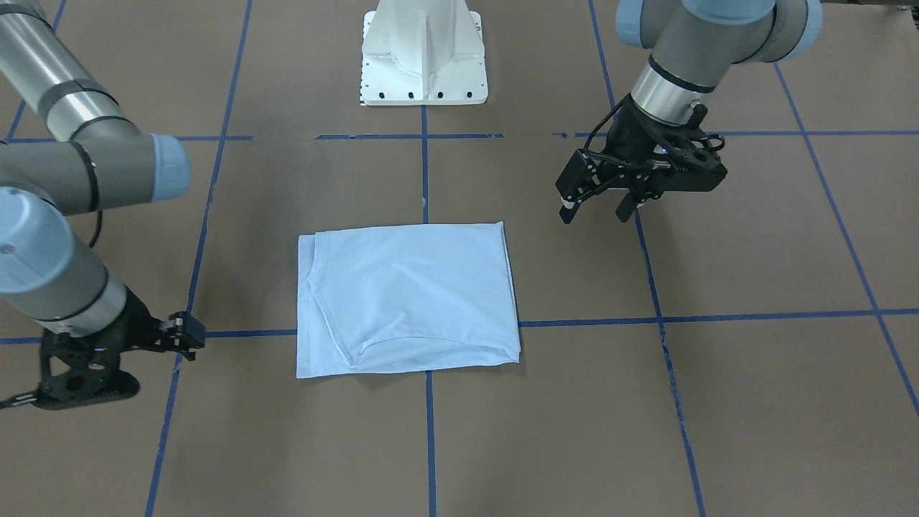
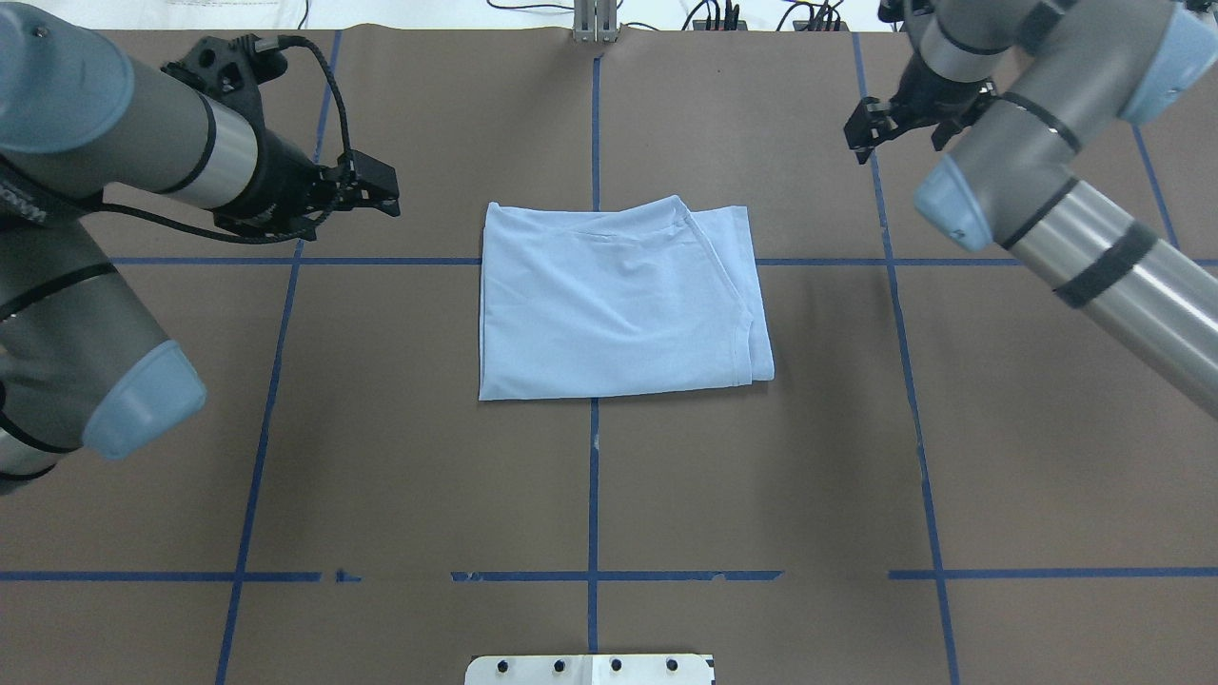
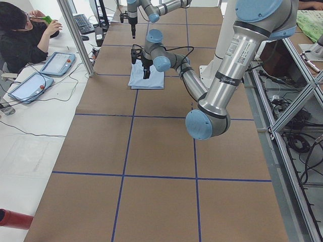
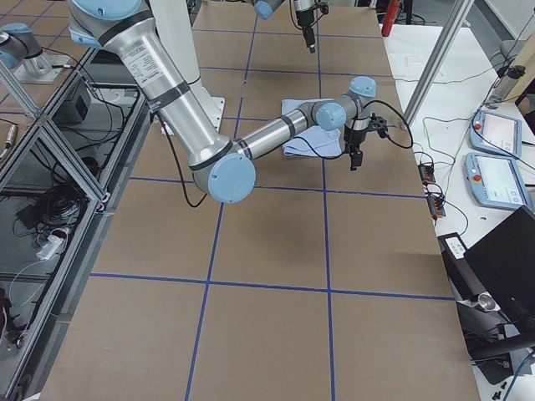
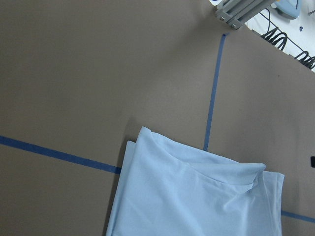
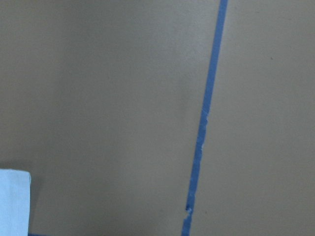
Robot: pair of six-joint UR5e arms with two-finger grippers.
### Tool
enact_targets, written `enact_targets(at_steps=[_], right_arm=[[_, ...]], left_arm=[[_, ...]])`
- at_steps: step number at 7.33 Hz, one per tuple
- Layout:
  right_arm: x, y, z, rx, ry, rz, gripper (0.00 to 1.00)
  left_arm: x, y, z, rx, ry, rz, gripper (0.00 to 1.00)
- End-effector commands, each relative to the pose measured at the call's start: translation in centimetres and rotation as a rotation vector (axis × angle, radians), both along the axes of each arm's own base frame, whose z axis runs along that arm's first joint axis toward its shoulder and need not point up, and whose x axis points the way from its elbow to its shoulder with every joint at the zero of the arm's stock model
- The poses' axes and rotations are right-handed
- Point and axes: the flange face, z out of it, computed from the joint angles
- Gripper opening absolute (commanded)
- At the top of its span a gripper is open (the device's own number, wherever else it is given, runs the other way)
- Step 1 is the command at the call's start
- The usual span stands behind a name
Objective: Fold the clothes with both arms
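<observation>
The pale blue T-shirt (image 1: 409, 298) lies folded into a flat rectangle at the table's middle, also in the overhead view (image 2: 618, 304) and the left wrist view (image 5: 197, 196). Its chest print is hidden. A corner shows in the right wrist view (image 6: 12, 201). My left gripper (image 1: 599, 208) hovers open and empty off one short side of the shirt, as the overhead view (image 2: 385, 188) also shows. My right gripper (image 1: 188, 335) is open and empty off the opposite side, toward the far edge in the overhead view (image 2: 871, 133). Neither touches the cloth.
The brown table carries a grid of blue tape lines (image 2: 594, 476). The white pedestal base (image 1: 423, 57) stands at the robot's side. An operator (image 3: 20, 40) and tablets (image 3: 30, 85) are beyond the far edge, next to a metal post (image 3: 75, 35).
</observation>
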Motion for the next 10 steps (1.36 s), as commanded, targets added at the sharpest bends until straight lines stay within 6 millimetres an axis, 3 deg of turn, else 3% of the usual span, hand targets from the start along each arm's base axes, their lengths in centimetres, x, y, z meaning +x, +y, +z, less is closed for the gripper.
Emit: enact_targets(at_steps=[1, 2, 4, 5, 6, 7, 8, 9, 10], right_arm=[[9.3, 5.3, 3.2, -0.008, -0.02, -0.042, 1.0], [14.6, 7.6, 6.7, -0.03, -0.067, -0.059, 1.0], [25.1, 11.6, 15.5, -0.026, -0.115, -0.094, 1.0], [28.0, 13.6, 18.5, -0.024, -0.111, -0.098, 1.0], [30.3, 15.0, 20.3, -0.027, -0.107, -0.089, 1.0], [31.9, 16.6, 21.8, -0.044, -0.108, -0.07, 1.0], [32.0, 18.1, 23.2, -0.077, -0.121, -0.062, 1.0], [32.0, 18.2, 23.6, -0.081, -0.124, -0.064, 1.0], [32.0, 17.9, 22.8, -0.074, -0.127, -0.054, 1.0]], left_arm=[[-6.6, -3.5, 2.9, 0.069, -0.159, 0.074, 1.0], [-11.2, -4.6, 5.6, 0.106, -0.199, 0.109, 1.0], [-19.6, -4.7, 12.1, 0.167, -0.254, 0.201, 1.0], [-23.6, -4.5, 16.3, 0.185, -0.279, 0.25, 1.0], [-27.2, -5.2, 20.0, 0.208, -0.299, 0.296, 1.0], [-31.0, -4.6, 25.8, 0.23, -0.346, 0.363, 1.0], [-34.7, -4.4, 30.0, 0.317, -0.396, 0.454, 1.0], [-37.8, -2.7, 34.4, 0.323, -0.413, 0.503, 1.0], [-37.7, -2.3, 36.5, 0.266, -0.4, 0.482, 1.0]])
